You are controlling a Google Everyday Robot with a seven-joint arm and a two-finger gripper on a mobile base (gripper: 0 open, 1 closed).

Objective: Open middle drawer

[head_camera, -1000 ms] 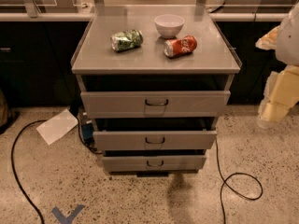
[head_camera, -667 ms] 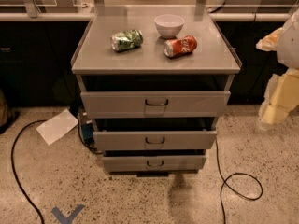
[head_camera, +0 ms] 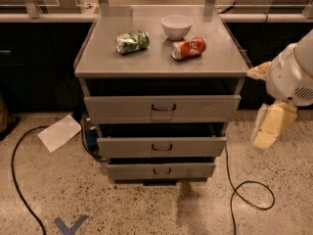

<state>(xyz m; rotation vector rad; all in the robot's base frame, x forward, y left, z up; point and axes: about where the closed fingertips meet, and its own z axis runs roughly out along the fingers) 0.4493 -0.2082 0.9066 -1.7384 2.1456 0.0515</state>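
Below centre frame, middle drawer (head_camera: pixel 195 147) of grey cabinet (head_camera: pixel 102 62), long axis nine to three o'clock, handle (head_camera: pixel 161 147) facing six, hand (head_camera: pixel 268 128) well apart at three o'clock, grip cannot be told.

Light falls from above, soft and even, and the cabinet top (head_camera: pixel 107 58) carries a pale sheen toward its far edge. The white bowl (head_camera: pixel 176 26) is softly shaded, not washed out. Deep shadow fills the gap above each drawer front, the middle drawer (head_camera: pixel 195 147) included, so the insides cannot be made out. A faint shadow spreads over the speckled floor (head_camera: pixel 73 190) before the cabinet. The gripper (head_camera: pixel 269 126), at the right edge beside the cabinet, is brightly lit, perhaps slightly overexposed.
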